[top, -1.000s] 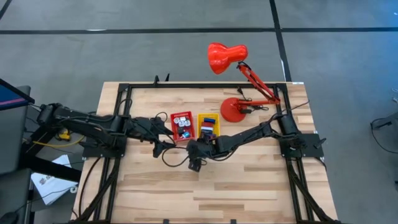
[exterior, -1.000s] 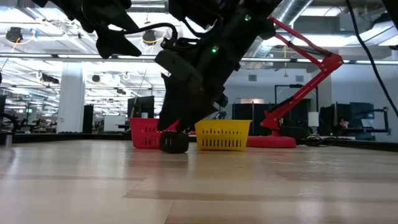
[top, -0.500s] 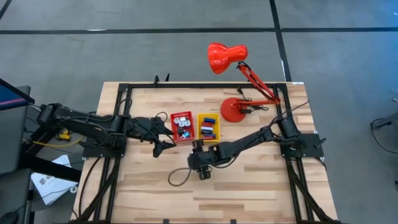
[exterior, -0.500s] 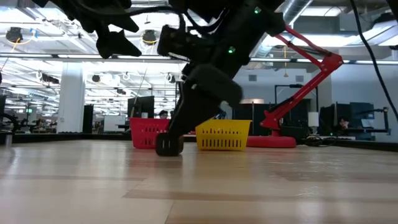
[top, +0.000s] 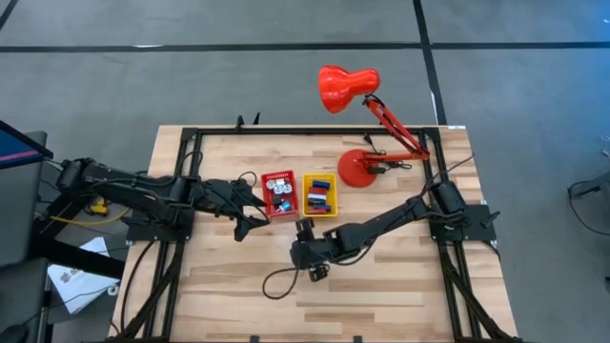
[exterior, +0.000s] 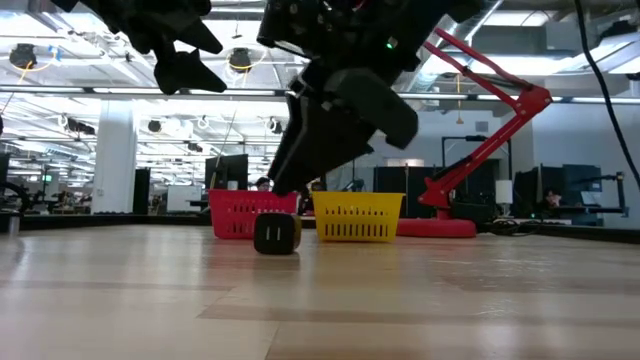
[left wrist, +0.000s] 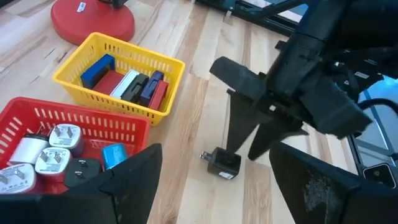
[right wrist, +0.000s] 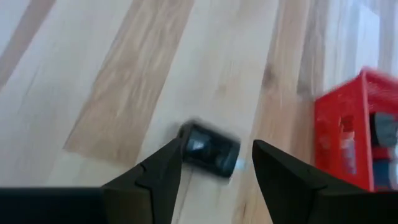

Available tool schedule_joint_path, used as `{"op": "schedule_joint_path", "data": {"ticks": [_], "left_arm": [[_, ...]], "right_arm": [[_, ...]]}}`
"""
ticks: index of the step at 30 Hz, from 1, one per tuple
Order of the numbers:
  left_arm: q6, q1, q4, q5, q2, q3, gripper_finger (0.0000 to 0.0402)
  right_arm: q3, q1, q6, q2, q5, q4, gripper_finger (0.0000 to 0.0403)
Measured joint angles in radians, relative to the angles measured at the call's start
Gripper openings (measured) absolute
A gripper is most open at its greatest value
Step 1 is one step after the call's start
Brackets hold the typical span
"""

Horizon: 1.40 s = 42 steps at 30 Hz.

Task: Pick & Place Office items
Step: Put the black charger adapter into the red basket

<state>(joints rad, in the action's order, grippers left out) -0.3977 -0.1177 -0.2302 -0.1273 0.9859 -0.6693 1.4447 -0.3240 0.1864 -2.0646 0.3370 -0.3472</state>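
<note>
- At centre of the high view, table (top: 381,286) carries the red bin (top: 278,191) and yellow bin (top: 320,193) side by side; both already hold small office items.
- Red desk lamp (top: 367,124) sits at upper right of the table, apart from the work.
- Left gripper (top: 250,221) hovers just left of the red bin, fingers spread, holding nothing; waiting.
- Right gripper (exterior: 300,175) is poised above the 1 loose piece, fingers apart, gripping nothing. Right wrist view shows the piece between and beyond the 2 fingertips.
- Black charger block (exterior: 276,234) rests on bare wood in front of the bins, lower centre of the low view; also seen at (left wrist: 223,165) and (right wrist: 209,150).
- Orientation: lies flat, long axis roughly crosswise to the finger gap in the right wrist view; prongs seem to point toward the bins, not certain.
- Judgement, step in hand: descend straight, centre the block between the fingers, close across its short sides, lift clear before moving to a bin.
</note>
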Motion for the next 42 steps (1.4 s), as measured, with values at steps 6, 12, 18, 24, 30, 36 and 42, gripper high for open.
{"op": "schedule_joint_path", "data": {"ticks": [6,12,18,24,30,36,42], "left_arm": [[0.000,0.000,0.006,-0.004,0.000,0.000,0.0294],[0.000,0.000,0.016,-0.004,0.000,0.000,0.0294],[0.000,0.000,0.027,-0.004,0.000,0.000,0.0294],[0.000,0.001,0.035,-0.005,0.000,0.000,0.0294],[0.000,0.001,0.046,-0.006,0.000,0.000,0.0294],[0.000,0.001,0.044,-0.006,0.000,0.000,0.0294],[0.000,0.001,0.044,-0.006,0.000,0.000,0.0294]], "right_arm": [[-0.002,-0.005,-0.375,0.050,-0.005,-0.024,0.0189],[0.000,-0.008,-0.949,0.097,-0.008,0.013,0.0190],[0.000,-0.031,-1.209,0.100,0.054,0.104,0.0224],[0.000,-0.032,-1.325,0.070,0.082,0.052,0.0265],[0.000,-0.054,-1.177,0.042,0.122,0.129,0.0270],[0.002,-0.063,-1.357,0.034,0.163,0.053,0.0270],[-0.003,-0.042,-1.536,-0.020,0.161,0.005,0.0270]]}}
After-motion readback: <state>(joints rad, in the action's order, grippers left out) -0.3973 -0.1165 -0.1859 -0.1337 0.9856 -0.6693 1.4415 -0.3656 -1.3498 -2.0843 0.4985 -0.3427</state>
